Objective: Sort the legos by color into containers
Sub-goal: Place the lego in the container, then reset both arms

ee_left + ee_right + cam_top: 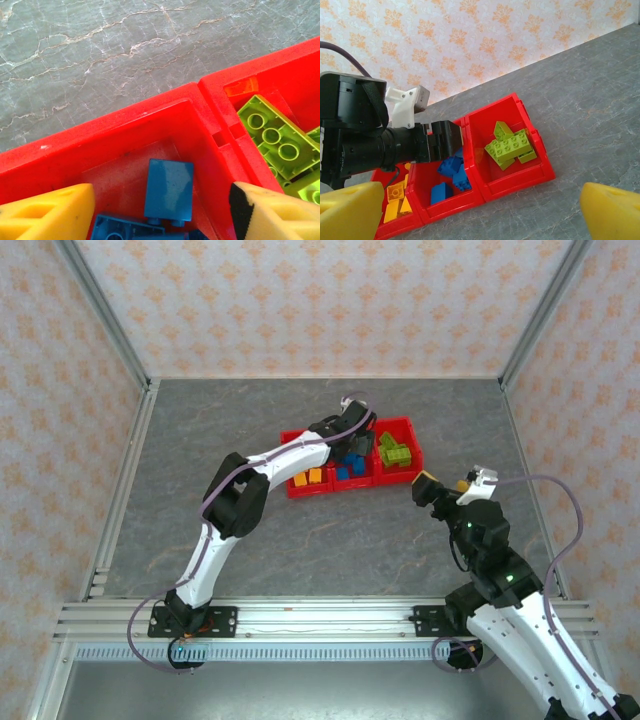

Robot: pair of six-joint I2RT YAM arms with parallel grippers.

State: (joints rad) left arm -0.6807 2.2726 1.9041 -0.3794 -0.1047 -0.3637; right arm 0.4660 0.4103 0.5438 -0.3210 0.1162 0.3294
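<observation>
The left gripper (160, 215) hangs spread and empty over the middle bin (454, 203) of the containers (520, 182), one fingertip (270, 215) above the dividing wall (220, 135); it would do best to lift straight up, lest a finger catch that wall and drag the row; the right gripper (482, 215) hovers released, holding nothing, near the row over the counter (100, 50). Blue legos (168, 190) lie in the middle bin; lime legos (272, 137) in the right; orange legos (396, 196) in the left; sorting looks nearly complete.
</observation>
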